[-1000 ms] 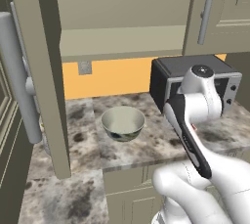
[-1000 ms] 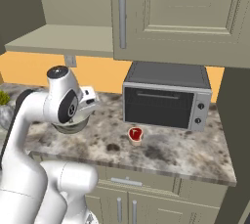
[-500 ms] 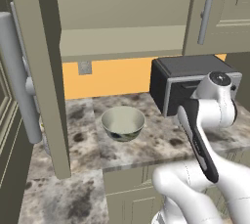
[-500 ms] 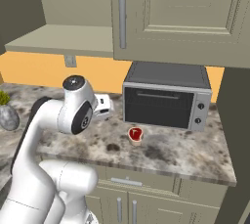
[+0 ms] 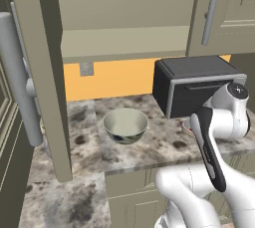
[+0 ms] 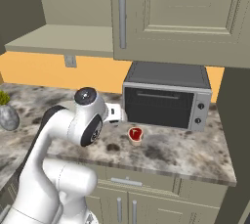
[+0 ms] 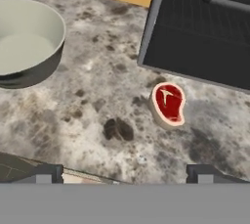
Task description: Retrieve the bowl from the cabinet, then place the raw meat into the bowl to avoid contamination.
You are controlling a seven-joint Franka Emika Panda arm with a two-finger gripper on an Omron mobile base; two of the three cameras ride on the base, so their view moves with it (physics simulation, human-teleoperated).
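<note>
Steak and bowl on the counter, gripper spread above

Marbled countertop (image 7: 97, 105) is taken as the landmark, and everything is placed against it. The bowl (image 5: 125, 125) is seen standing upright on the countertop, out of the cabinet (image 5: 124, 18), whose pale shelf hangs above it with the door swung open and its grey bar handle (image 5: 20, 80) at the left of the left base view. In the hand view the bowl (image 7: 27, 42) is shown with a pale interior and a darker outer wall. The raw meat (image 7: 168, 103) lies flat on the countertop, just in front of the toaster oven (image 7: 205, 27) door and well apart from the bowl; a red centre and a pale fat rim are visible. In the right base view the steak (image 6: 135, 134) is found near the lower left corner of the toaster oven (image 6: 168, 98). A dark blotch in the stone is seen between bowl and steak. The gripper (image 7: 122, 174) is held above the countertop with its two dark fingertips (image 7: 44, 173) spread wide apart; nothing is held between them. A grey vase (image 6: 7, 116) with a green plant stands on the countertop at the far left of the right base view.
</note>
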